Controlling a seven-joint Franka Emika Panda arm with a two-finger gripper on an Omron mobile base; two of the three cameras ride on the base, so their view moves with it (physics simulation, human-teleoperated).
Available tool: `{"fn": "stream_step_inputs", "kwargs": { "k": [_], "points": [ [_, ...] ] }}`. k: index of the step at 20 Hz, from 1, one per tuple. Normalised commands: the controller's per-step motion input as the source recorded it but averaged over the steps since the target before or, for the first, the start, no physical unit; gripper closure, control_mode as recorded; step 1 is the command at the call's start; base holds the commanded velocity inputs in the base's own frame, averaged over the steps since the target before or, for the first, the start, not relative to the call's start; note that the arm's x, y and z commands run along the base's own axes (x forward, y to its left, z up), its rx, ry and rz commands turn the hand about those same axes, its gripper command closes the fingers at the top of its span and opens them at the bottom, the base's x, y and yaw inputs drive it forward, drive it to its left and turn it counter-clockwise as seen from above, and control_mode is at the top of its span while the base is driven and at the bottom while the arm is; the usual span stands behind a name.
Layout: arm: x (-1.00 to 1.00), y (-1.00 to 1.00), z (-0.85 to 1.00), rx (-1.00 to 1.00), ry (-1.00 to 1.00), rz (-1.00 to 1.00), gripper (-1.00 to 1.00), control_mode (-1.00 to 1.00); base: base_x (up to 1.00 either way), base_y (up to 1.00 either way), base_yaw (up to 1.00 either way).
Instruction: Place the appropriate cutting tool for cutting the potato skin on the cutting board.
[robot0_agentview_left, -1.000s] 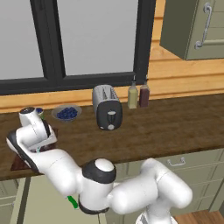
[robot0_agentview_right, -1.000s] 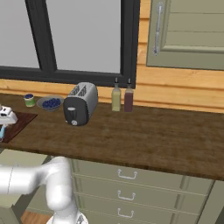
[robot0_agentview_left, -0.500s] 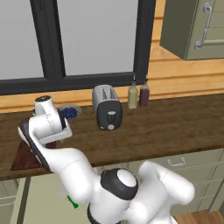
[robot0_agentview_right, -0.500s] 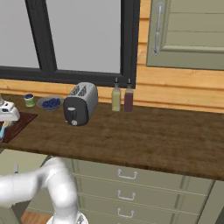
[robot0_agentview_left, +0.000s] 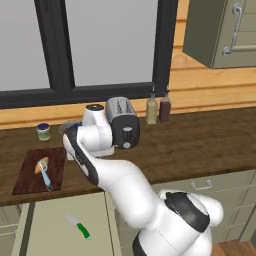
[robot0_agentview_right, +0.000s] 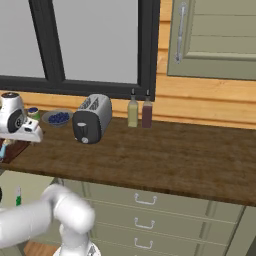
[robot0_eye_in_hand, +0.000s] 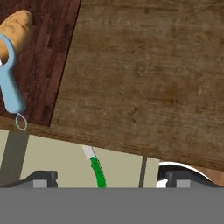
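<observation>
The light-blue peeler (robot0_agentview_left: 46, 177) lies flat on the dark reddish-brown cutting board (robot0_agentview_left: 27, 182), its looped head against the tan potato (robot0_agentview_left: 41, 164). From the hand camera, the peeler (robot0_eye_in_hand: 11, 92) and potato (robot0_eye_in_hand: 16, 27) sit at the far left on the board (robot0_eye_in_hand: 41, 61). My gripper (robot0_eye_in_hand: 111, 179) is open, its fingertips (robot0_eye_in_hand: 43, 178) wide apart with nothing between them. It hovers above the counter's front edge, to the right of the board. My hand (robot0_agentview_left: 96, 134) hangs between the board and the toaster.
A green-handled knife (robot0_agentview_left: 78, 227) lies on the pale surface below the counter edge, also seen as knife (robot0_eye_in_hand: 97, 169). A toaster (robot0_agentview_left: 123, 122), two bottles (robot0_agentview_left: 157, 108), a small jar (robot0_agentview_left: 43, 131) and a blueberry bowl (robot0_agentview_right: 58, 118) stand along the back.
My hand has swung right, off the cutting board toward the toaster. The board with the potato and peeler is now uncovered.
</observation>
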Motion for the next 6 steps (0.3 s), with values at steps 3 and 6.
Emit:
{"fn": "stream_step_inputs", "kwargs": {
  "k": [3,6],
  "points": [
    [0.0,-1.0,0.13,0.19,0.0,0.0,-1.0,-1.0,0.0,0.0,0.0],
    [0.0,-1.0,0.0,0.23,0.0,0.0,-1.0,-1.0,0.0,0.0,0.0]
  ]
}}
